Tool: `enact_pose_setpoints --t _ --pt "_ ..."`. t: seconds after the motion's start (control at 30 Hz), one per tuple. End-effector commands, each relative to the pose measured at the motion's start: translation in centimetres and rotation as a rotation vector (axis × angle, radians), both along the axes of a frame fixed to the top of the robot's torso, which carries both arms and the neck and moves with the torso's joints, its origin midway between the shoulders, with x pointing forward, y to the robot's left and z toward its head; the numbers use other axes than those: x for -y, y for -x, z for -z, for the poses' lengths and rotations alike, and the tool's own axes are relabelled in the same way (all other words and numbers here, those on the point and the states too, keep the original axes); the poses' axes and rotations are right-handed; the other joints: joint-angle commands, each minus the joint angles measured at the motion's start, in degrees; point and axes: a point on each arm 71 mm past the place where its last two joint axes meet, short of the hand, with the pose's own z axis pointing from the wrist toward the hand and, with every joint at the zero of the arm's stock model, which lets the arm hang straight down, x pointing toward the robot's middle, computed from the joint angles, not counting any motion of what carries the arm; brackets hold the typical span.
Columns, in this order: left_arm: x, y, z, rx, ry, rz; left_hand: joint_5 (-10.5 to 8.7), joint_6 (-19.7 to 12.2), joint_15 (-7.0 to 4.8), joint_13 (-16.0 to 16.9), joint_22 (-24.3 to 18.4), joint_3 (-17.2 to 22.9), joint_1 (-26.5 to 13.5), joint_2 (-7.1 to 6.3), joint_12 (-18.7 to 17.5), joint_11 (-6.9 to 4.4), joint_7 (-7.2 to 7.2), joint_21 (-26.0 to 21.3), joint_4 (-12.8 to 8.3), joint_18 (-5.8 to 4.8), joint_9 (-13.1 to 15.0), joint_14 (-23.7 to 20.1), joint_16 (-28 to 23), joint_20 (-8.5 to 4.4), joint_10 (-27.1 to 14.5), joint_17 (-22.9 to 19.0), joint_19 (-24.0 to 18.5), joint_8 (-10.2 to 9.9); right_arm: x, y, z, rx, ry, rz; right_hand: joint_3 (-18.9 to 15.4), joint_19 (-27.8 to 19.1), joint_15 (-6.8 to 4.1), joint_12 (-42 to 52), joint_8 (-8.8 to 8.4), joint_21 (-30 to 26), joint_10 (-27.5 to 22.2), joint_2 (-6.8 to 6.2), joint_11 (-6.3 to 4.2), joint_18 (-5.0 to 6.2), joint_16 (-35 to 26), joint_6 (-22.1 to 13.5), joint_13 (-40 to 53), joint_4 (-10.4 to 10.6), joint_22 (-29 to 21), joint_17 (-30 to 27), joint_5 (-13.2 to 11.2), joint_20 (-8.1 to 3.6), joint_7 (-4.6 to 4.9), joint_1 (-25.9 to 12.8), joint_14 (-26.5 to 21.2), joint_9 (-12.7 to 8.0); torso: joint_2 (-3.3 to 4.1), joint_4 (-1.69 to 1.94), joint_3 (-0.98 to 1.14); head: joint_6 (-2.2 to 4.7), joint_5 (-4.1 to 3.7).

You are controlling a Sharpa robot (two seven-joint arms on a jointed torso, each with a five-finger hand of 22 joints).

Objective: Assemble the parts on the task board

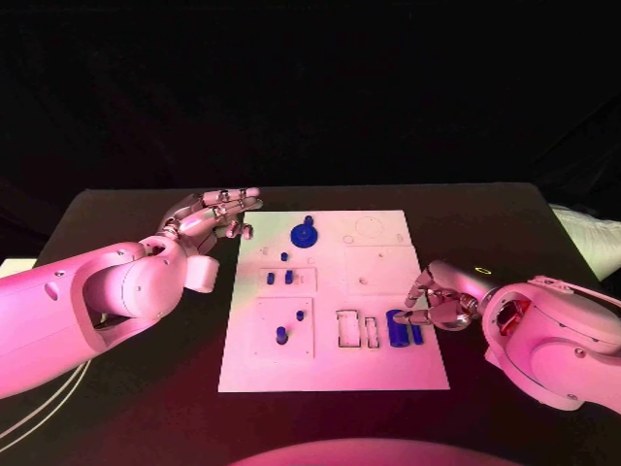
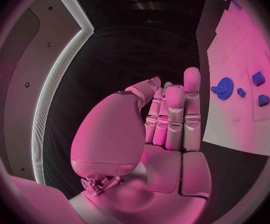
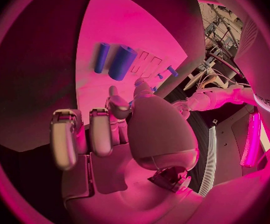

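Observation:
The white task board (image 1: 380,364) lies mid-table. A blue gear (image 1: 304,235) sits near its far edge, and small blue pegs (image 1: 278,278) stand below it. Two blue cylinders (image 1: 398,328) lie side by side near the board's right edge, beside empty rectangular slots (image 1: 355,328). My right hand (image 1: 437,299) hovers at that right edge, just beyond the cylinders (image 3: 122,62), fingers (image 3: 100,132) loosely bent and holding nothing. My left hand (image 1: 212,216) is off the board's far left corner, fingers (image 2: 175,114) nearly straight and close together, empty. The gear (image 2: 224,90) and the board (image 2: 234,129) lie past its fingertips.
Two more blue pegs (image 1: 281,335) stand in the board's near-left square. A white bag (image 1: 598,238) lies at the table's right side. Black table (image 1: 143,388) surrounds the board on all sides.

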Motion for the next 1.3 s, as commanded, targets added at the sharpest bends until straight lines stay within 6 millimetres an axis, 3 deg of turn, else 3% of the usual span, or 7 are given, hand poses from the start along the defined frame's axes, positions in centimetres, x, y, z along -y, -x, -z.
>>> enact_pose_setpoints --t 0.03,0.77,1.3 --pt "0.2 0.0 -0.1 0.005 0.013 0.018 0.02 -0.5 -0.09 0.0 -0.1 -0.2 -0.1 0.54 0.3 0.15 0.05 -0.2 -0.3 0.99 0.0 -0.4 -0.2 0.02 -0.4 -0.1 -0.4 0.3 -0.1 0.1 0.4 -0.012 0.071 0.001 -0.8 1.1 -0.39 0.9 0.70 0.3 0.5 0.09 -0.15 -0.82 0.4 0.6 1.2 0.0 8.9 0.2 0.2 0.11 -0.04 -0.8 3.3 0.4 0.03 -0.13 -0.04 -0.04 0.19" --pt "0.1 0.1 -0.1 0.004 0.014 0.021 0.02 -0.5 -0.09 0.0 -0.2 -0.3 0.0 0.61 0.5 0.16 0.06 -0.4 -0.4 1.02 0.0 -0.4 -0.1 0.03 -0.5 -0.2 -0.5 0.4 -1.7 -0.2 2.9 -0.053 0.108 -0.032 -1.5 1.2 -0.51 1.6 1.29 0.3 0.6 0.46 -0.30 -0.85 0.5 0.8 2.5 0.0 9.0 0.3 0.1 0.01 -0.22 -1.4 3.3 1.2 0.03 -0.05 0.01 -0.43 0.56" --pt "0.1 0.1 -0.1 0.002 0.014 0.023 0.02 -0.5 -0.09 0.0 -0.2 -0.3 0.0 0.61 0.5 0.16 0.06 -0.4 -0.4 1.02 0.0 -0.4 -0.1 0.03 -0.5 -0.2 -0.5 0.4 -2.2 -0.3 4.6 -0.093 0.117 -0.034 -1.7 1.2 -0.73 1.9 2.22 0.4 0.7 1.73 -0.59 -0.86 0.6 1.4 3.8 -0.1 9.1 0.5 1.2 -0.17 -0.56 -0.4 3.3 2.3 -0.01 -0.14 -0.04 -0.51 0.68"
